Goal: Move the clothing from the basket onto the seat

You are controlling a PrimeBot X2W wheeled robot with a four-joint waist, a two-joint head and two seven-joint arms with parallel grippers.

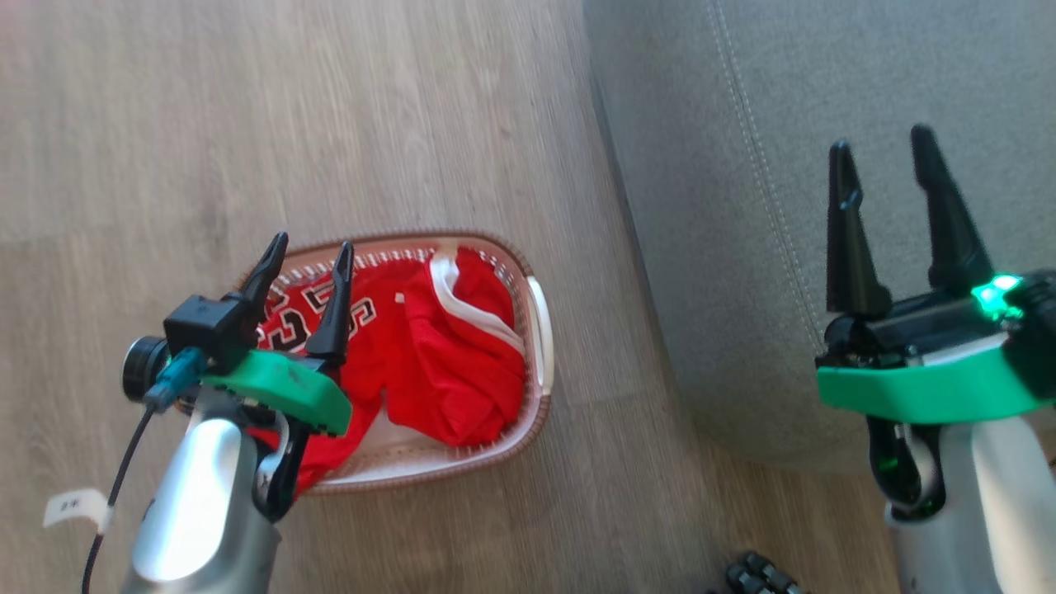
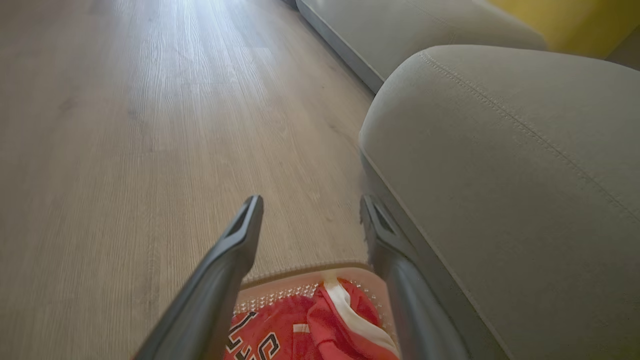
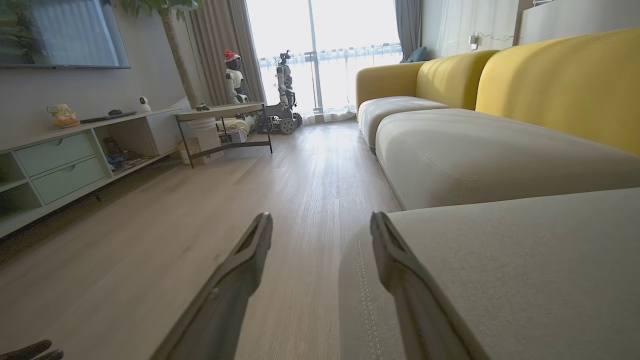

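Note:
The basket (image 1: 538,330) stands on the wooden floor just left of the seat (image 1: 742,206). In it lies the clothing (image 1: 445,363): a red jersey with black-and-white numbers and a red piece with white trim. My left gripper (image 1: 312,247) hovers open over the basket's left half, nothing between its fingers. In the left wrist view the clothing (image 2: 300,330) and the basket's rim (image 2: 300,272) lie below the open left gripper (image 2: 310,210). My right gripper (image 1: 883,148) is open above the seat, and the right gripper (image 3: 322,225) is empty over the seat's edge (image 3: 500,280).
A yellow-backed sofa (image 3: 550,85) runs along the right with more grey cushions (image 3: 475,155). A low cabinet (image 3: 65,160) and a small table (image 3: 225,125) stand far off at the left. Open wooden floor (image 1: 247,124) lies beyond the basket. A dark wheel part (image 1: 759,577) is near the bottom.

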